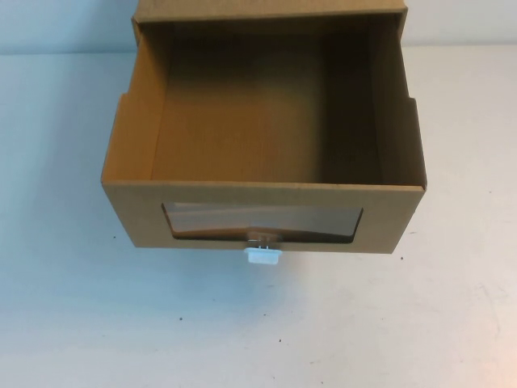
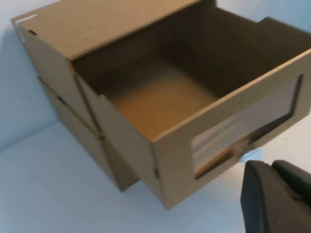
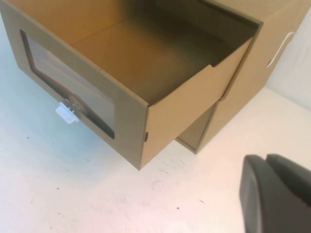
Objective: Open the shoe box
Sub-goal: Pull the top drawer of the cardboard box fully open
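Shoe box point(image 1: 266, 194) sits mid-counter, toward the far edge, and is a drawer type. The inner tray point(image 1: 242, 129) stands slid well out of the outer sleeve point(image 1: 266, 8) toward the robot, so I'd judge the opening done or nearly so. The tray is empty, with its bare floor visible. Only its back end is tucked in the sleeve, which is likely why it stays level instead of tipping.

Material is plain brown corrugated card, matte, with straight cut edges and small slot-and-tab joints at the corners. The front panel has a wide clear plastic window point(image 1: 262, 220), glossy and catching glare. A small white pull tab point(image 1: 263, 257) sticks out below the window's middle, probably the intended grab point. The sleeve side has a white curved cut-out point(image 3: 279, 48).

The counter point(image 1: 81, 323) is white, smooth and lightly speckled.

The left gripper point(image 2: 272, 167) hangs off the tray's front corner on the robot's left, near the tab but touching nothing. Its dark fingers point(image 2: 255, 194) look pressed together and empty. The right gripper point(image 3: 266, 160) hovers over the counter beside the box's right side, apart from it, with its fingers point(image 3: 252, 194) closed on nothing. Neither one shows in the high view.
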You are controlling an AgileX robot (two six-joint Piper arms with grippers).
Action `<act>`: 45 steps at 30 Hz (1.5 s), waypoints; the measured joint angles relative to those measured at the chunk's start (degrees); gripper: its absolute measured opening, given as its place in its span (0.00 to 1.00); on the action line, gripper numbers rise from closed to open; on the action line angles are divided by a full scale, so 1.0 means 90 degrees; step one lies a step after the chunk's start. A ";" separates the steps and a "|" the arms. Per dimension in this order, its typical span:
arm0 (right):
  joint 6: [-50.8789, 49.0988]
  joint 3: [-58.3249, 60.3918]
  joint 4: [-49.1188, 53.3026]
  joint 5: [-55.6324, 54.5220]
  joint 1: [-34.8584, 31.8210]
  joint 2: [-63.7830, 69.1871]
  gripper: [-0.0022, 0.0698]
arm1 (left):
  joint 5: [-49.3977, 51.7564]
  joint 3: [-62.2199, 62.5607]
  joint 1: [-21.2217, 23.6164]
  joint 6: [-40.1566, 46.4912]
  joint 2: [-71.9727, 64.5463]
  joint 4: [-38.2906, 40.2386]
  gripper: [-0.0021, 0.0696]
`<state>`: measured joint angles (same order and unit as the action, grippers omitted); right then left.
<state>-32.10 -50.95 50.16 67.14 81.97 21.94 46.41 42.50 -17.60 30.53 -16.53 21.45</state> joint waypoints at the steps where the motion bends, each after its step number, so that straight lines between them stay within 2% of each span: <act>1: 0.0000 0.0000 0.0000 0.0000 0.0000 0.0000 0.01 | -0.0039 0.0000 0.0000 0.0030 0.0000 -0.0119 0.02; 6: 0.0000 0.0000 0.0000 0.0009 0.0000 0.0000 0.01 | -0.0562 0.0000 0.0000 0.0073 0.0000 -0.0552 0.02; 11: 0.0000 0.0000 0.0000 0.0009 0.0000 0.0000 0.01 | -0.1051 -0.0322 0.0000 -0.0244 0.0103 -0.0566 0.02; 22: 0.0000 0.0000 -0.0028 0.0009 0.0000 0.0000 0.01 | -0.2975 -0.3282 0.0053 -0.1121 0.1652 -0.1032 0.02; 31: 0.0003 0.0000 -0.0028 0.0009 0.0011 0.0000 0.01 | -0.2925 -0.4827 0.0053 -0.2947 0.1899 -0.2341 0.02; 36: 0.0003 0.0000 -0.0051 0.0013 0.0011 0.0000 0.01 | -0.2675 -0.4885 0.0053 -0.3088 0.1907 -0.2679 0.02; 45: 0.0003 0.0000 -0.0065 0.0024 0.0011 0.0000 0.01 | -0.2658 -0.4885 0.0053 -0.3154 0.1907 -0.2744 0.02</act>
<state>-32.07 -50.95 49.58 67.35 82.07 21.94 22.50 -1.47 -17.12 2.15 0.63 -3.24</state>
